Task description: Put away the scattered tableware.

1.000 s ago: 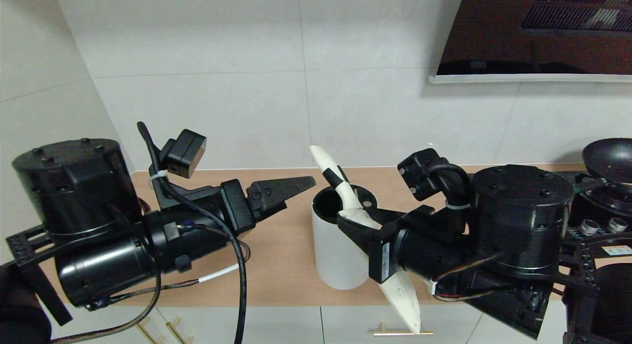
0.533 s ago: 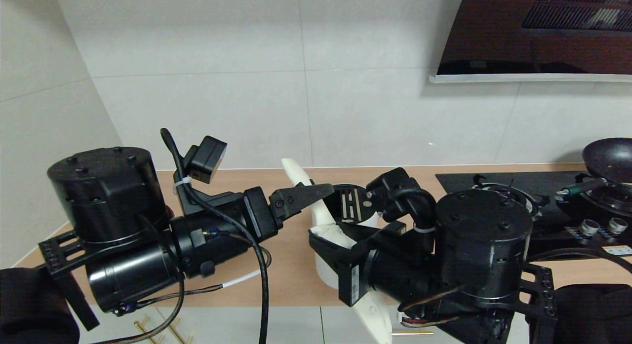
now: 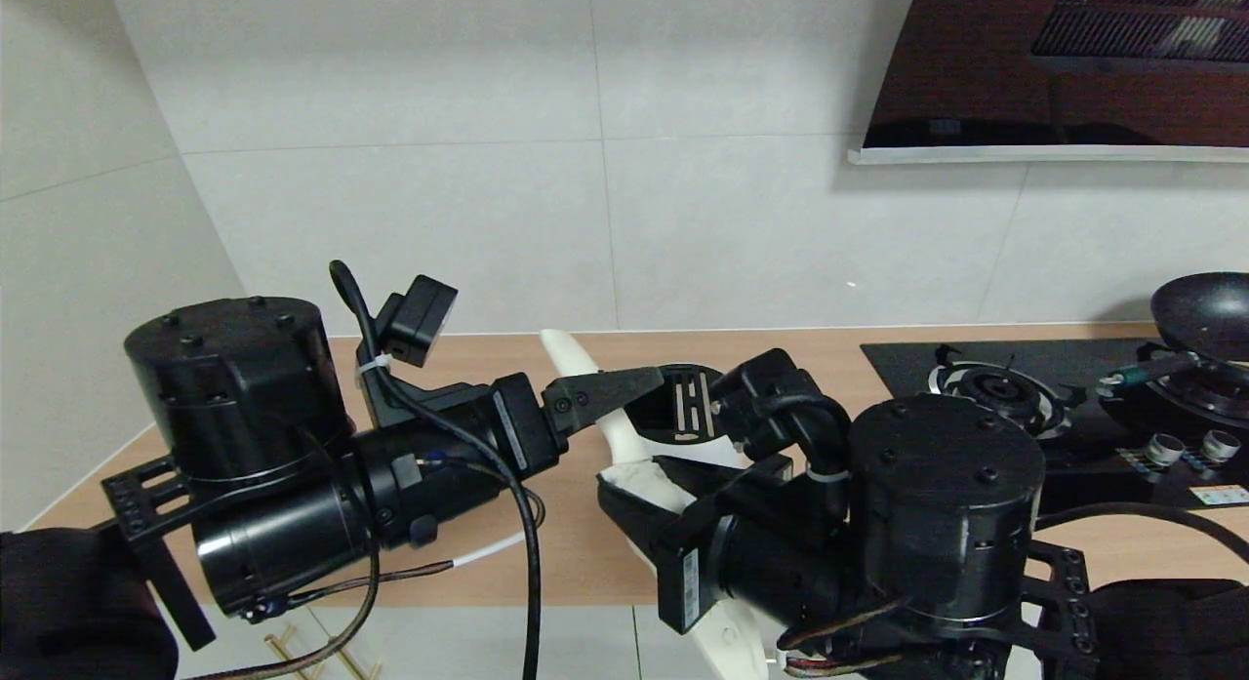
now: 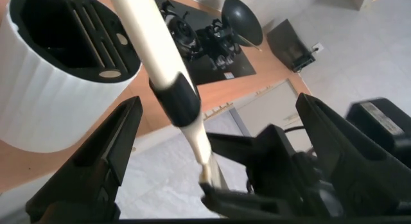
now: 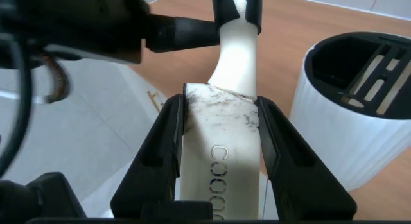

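My right gripper (image 3: pixel 632 482) (image 5: pixel 221 103) is shut on a white knife (image 3: pixel 617 436) (image 5: pixel 232 131) near where the blade meets the handle. The handle (image 4: pixel 168 76) carries a black band and slants up to the left in the head view. My left gripper (image 3: pixel 624 381) (image 4: pixel 218 103) is open, with its fingers (image 4: pixel 106 156) spread on either side of that handle at the band, apart from it. Just behind both grippers stands the white cylindrical holder (image 3: pixel 727 453) (image 4: pixel 54 99) (image 5: pixel 340 131) with a black slotted top, partly hidden by the right arm.
The wooden counter (image 3: pixel 576 553) runs along a tiled wall. At the right is a black gas stove (image 3: pixel 986 387) with a dark pan (image 3: pixel 1200 314) under a range hood (image 3: pixel 1054 65). Brass drawer handles (image 3: pixel 293 651) show below the counter edge.
The right arm has carried the knife left and lower, away from above the holder. The left arm has moved right, so its open fingers now straddle the handle.
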